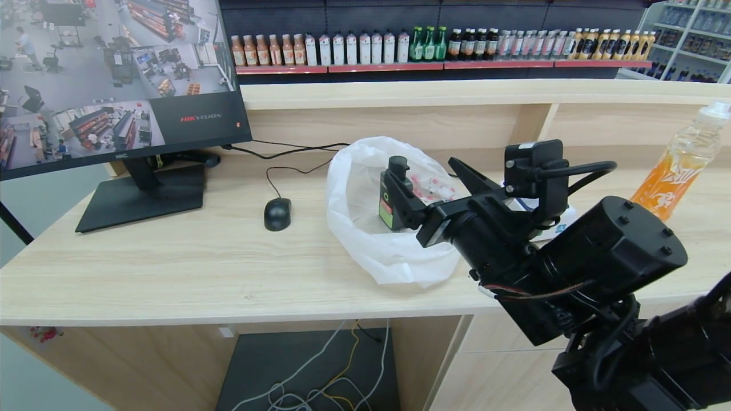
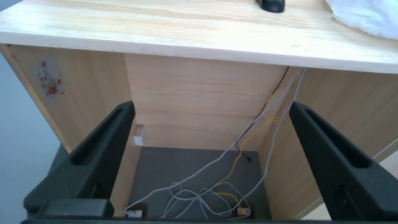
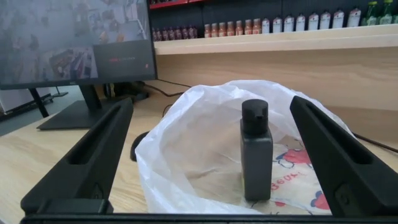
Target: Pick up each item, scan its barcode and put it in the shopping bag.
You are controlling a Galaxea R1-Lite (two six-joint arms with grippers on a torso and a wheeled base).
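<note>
Head view: a pale wooden counter (image 1: 171, 268) holds a monitor (image 1: 114, 85) and a mouse (image 1: 277, 214) on the robot's left. Near the middle sits a white plastic shopping bag (image 1: 394, 257), its mouth open upward. A dark bottle (image 1: 387, 208) with a green and red label stands upright inside it. The right gripper (image 1: 422, 171) reaches in from the lower right and hovers at the bag's mouth, fingers spread wide. One finger crosses in front of the bottle. An orange drink bottle (image 1: 679, 165) stands on the counter to the robot's right, well apart from the bag.

Left wrist view: the left gripper (image 2: 211, 109) hangs above counter height, fingers spread and empty. It faces the space under the counter, where loose cables (image 2: 205, 186) lie.

Right wrist view: the dark bottle stands between the spread fingers but farther out. Neither finger touches it, so it looks released.

Progress, as a judgement: one item is bagged and the orange bottle has yet to be picked up, scanned and bagged.

Hard to make out: a white item (image 1: 558, 231) lies on the counter behind the right arm, mostly hidden, and I cannot tell what it is. Red and white print shows under the bottle in the bag, and it could be a packet or the bag's own pattern.
</note>
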